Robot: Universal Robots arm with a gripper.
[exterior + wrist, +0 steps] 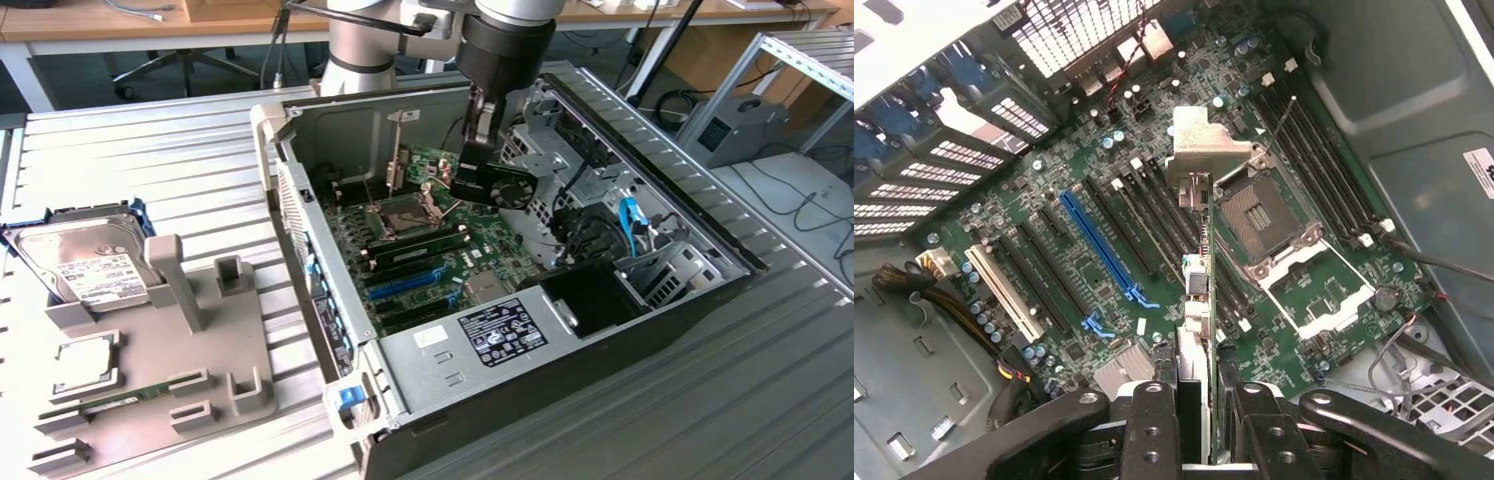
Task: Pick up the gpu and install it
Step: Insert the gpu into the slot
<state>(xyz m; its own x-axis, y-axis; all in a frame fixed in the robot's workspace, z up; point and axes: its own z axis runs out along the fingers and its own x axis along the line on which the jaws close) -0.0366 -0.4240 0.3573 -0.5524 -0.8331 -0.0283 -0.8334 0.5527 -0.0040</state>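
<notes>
Jaws: closed on the gpu (1197, 300), one finger (1152, 425) on each flat face, gripping the card's upper edge; we see the card edge-on between them in the wrist view.
Gripper: in the exterior view the gripper (475, 175) hangs inside the open computer case (667, 300), over the rear half of the motherboard (441, 225).
Gpu position: held upright above the board, silvery bracket (1204, 150) end toward the case's rear slot openings; fan shroud (509, 187) faces the exterior view's camera. We judge it not yet seated.
Step in hand: holding the card still above the board. From the wrist view it hangs near the memory slots (1154, 215) and CPU socket (1266, 215), apart from the blue slot (1099, 250); which slot it lines up with we cannot tell.
Doing it well: we would keep the card square to the board, edge connector parallel to the slot, bracket clear of the rear wall, and press evenly, not at one end.
Risk: a tilted card could catch the socket lever or nearby capacitors.
Case contents: motherboard, empty CPU socket, power supply (494, 335) at the front, drive cage with blue cable (630, 220).
Parts tray (200, 370): on the bench (160, 160) at the exterior view's left; holds a hard drive (87, 270), a CPU chip (87, 365) and a green memory stick (134, 400) in separate recesses.
</notes>
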